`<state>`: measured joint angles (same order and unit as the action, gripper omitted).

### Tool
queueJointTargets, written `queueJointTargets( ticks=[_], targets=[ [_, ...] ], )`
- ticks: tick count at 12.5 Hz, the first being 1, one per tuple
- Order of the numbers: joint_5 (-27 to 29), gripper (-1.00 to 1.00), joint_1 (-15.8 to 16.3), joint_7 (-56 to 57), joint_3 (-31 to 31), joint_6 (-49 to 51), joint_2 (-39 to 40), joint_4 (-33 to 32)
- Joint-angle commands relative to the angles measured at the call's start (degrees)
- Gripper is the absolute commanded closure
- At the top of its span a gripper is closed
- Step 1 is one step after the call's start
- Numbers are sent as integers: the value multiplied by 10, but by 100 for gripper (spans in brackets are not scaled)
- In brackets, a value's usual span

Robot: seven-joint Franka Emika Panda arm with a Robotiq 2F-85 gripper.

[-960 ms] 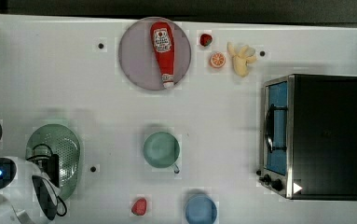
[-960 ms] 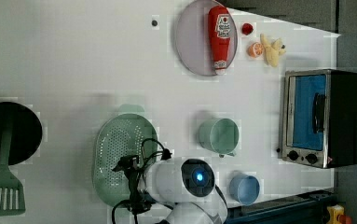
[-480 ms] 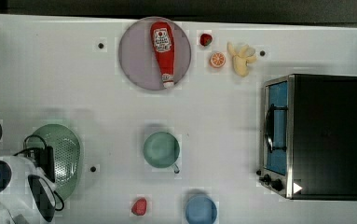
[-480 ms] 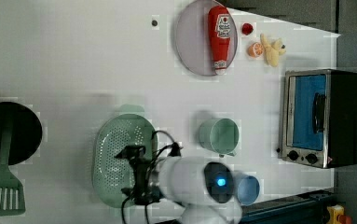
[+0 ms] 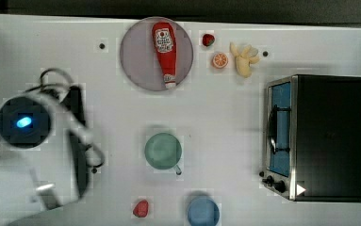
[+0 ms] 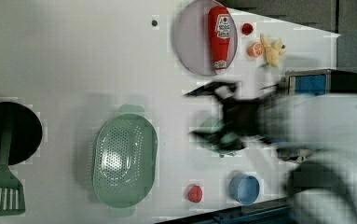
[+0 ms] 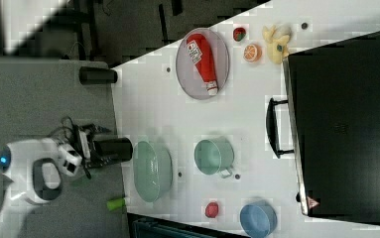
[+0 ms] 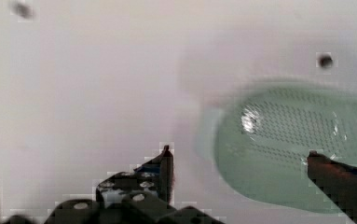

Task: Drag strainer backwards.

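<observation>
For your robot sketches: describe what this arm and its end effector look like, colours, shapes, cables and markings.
The arm has rounded white shells with dark grey joint sections and a glowing blue light. Black cables loop beside its wrist. The end effector is black, with two slim dark fingers on a body studded with silvery screws.

The strainer looks like glossy pale-green plastic, its perforated bottom catching a bright glare. The table is smooth, matt white. The oven has a brushed-metal front frame and a matt black casing. The plate is smooth, dull lilac.
</observation>
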<state>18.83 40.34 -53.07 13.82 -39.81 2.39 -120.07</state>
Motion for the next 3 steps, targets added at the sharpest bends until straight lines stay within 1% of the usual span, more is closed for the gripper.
queueJointTargets(
  ticks=[1, 3],
  targets=[
    [-15, -100, -44, 190, 91, 57, -44, 39],
    [-57, -100, -50, 277, 152, 117, -51, 80]
  ],
)
